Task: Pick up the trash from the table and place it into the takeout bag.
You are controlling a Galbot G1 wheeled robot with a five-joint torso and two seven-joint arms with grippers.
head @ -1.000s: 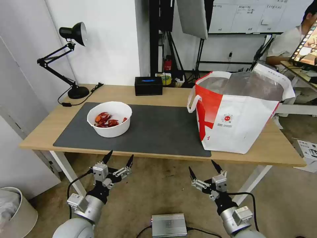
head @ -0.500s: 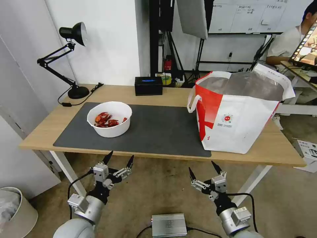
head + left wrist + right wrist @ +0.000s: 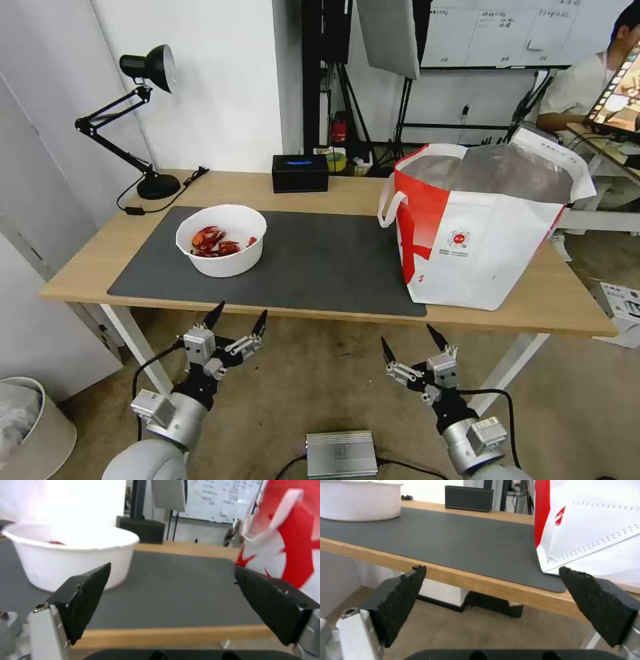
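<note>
The trash I see is a white round bowl (image 3: 222, 240) with red crayfish shells, standing on the left part of the dark grey mat (image 3: 320, 267) on the light-wood table (image 3: 533, 297). The takeout bag (image 3: 483, 223), white and red with foil lining, stands open at the table's right. My left gripper (image 3: 239, 316) is open, above and in front of the table's edge, near the bowl (image 3: 66, 552). My right gripper (image 3: 409, 339) is open too, low in front of the table, near the bag's left side. Both hold nothing.
A black rectangular box (image 3: 300, 173) sits at the table's back edge. A black desk lamp (image 3: 143, 113) stands at the back left corner. A silver box (image 3: 341, 454) lies on the floor between my arms, and a white bin (image 3: 30, 427) stands at lower left.
The left gripper has shifted slightly left and up. The right gripper, bowl and bag have not moved.
</note>
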